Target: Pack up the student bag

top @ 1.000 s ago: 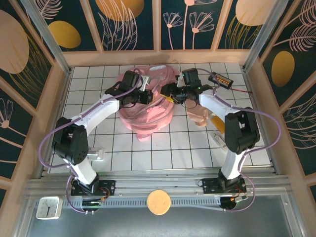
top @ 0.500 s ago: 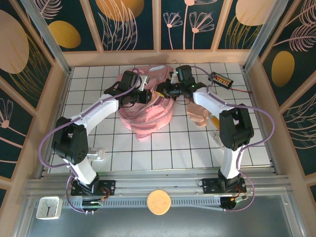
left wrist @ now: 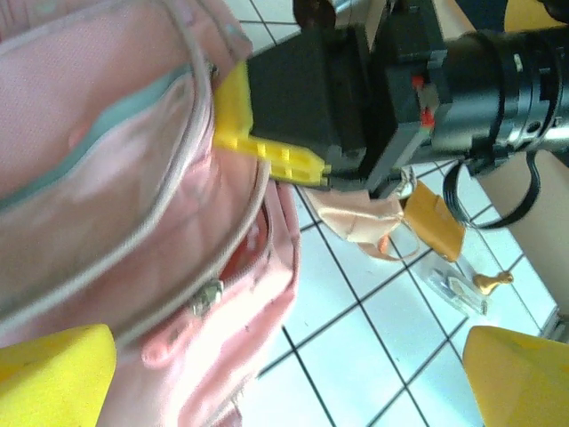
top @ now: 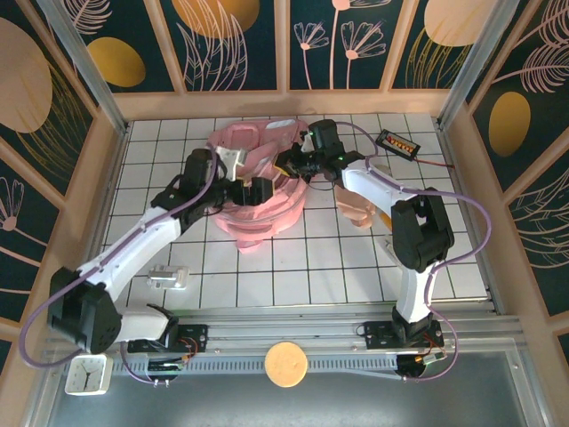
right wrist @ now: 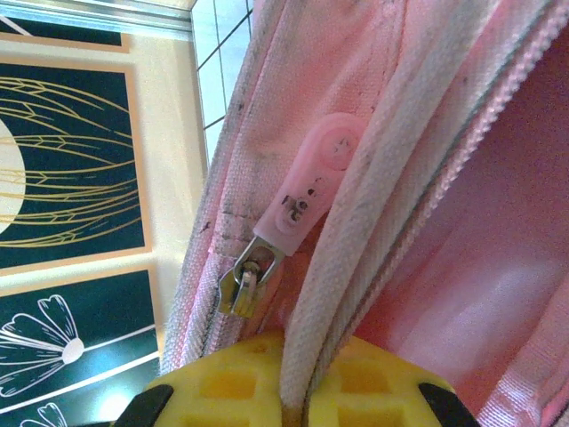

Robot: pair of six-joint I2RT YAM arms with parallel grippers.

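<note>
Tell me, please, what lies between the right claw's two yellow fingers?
In the right wrist view, the pale corded edge of the student bag is pinched in the right claw, with a pink zipper pull just beyond.

a robot test booth: gridded table (top: 267,285), floral wall panels (top: 338,40), aluminium rail (top: 293,322).

Left arm (top: 133,242) jaws wide apart, right arm (top: 375,187) jaws pinched.

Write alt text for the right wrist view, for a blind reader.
The right end effector, yellow-tipped, is shut on a pale piped edge of the large soft pink fabric backpack. A pink rubber zipper pull on a metal slider lies just left of that edge.
</note>
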